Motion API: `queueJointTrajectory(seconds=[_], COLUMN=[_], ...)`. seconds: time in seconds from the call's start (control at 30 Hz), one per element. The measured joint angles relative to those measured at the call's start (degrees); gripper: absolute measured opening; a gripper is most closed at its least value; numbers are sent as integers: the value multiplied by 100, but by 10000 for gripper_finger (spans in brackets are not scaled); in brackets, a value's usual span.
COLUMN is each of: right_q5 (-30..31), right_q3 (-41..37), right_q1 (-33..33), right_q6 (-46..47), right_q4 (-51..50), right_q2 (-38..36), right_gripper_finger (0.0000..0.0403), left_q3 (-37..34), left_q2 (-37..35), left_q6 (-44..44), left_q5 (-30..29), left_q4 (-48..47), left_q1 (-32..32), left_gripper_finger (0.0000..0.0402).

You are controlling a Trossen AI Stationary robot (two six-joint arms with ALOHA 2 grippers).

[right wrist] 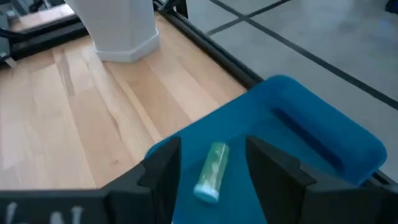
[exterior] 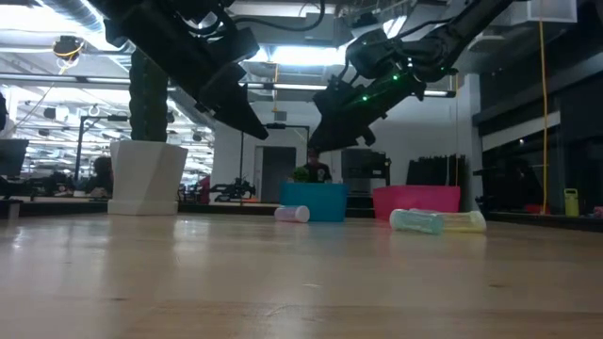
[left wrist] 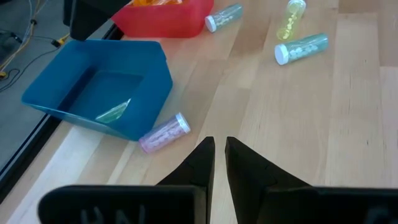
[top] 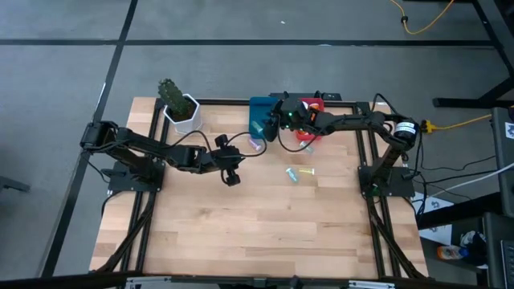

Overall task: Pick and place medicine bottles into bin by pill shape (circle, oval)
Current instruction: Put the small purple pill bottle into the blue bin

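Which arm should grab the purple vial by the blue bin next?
Probably left. The left gripper, fingers nearly shut, hangs just short of the purple vial, facing it. The right gripper is open over the blue bin, a teal vial below it.

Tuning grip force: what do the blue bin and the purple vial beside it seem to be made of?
Blue bin: likely moulded plastic, smooth and slightly glossy, with rounded corners. Purple vial: probably clear tinted plastic, since pills show through it; its cap looks like opaque white plastic.

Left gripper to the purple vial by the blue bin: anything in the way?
Nothing. In the left wrist view, only bare wood lies between the left gripper and the purple vial lying against the blue bin.
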Motion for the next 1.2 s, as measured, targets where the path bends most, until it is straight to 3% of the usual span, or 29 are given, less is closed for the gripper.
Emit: queueJointTrajectory(seconds=[0.23,0.5,0.73,1.0,1.2], right_q5=[-104,-85,989,1191,1317], right_q3=[0,4,-271,-1650,-2739], right_q1=[6,396,1159,2172,2669], right_q6=[-19,335,1346,2852,3205], right_q4=[-1147,-4194,-6165,-6306,-5504], right_q2=[-626,-2055,-3127,-4463,-5068], right_gripper_finger=[183,184,184,184,184], left_q3=[0,-2,-2,-5,-5], left_q2=[0,2,2,2,7], left_q6=[1,-6,-43,-199,-167], left_q5=[0,4,34,30,-12], left_q4=[-31,-28,20,309,944], left_q1=[0,0,0,0,28], left_gripper_finger=[35,35,35,35,35])
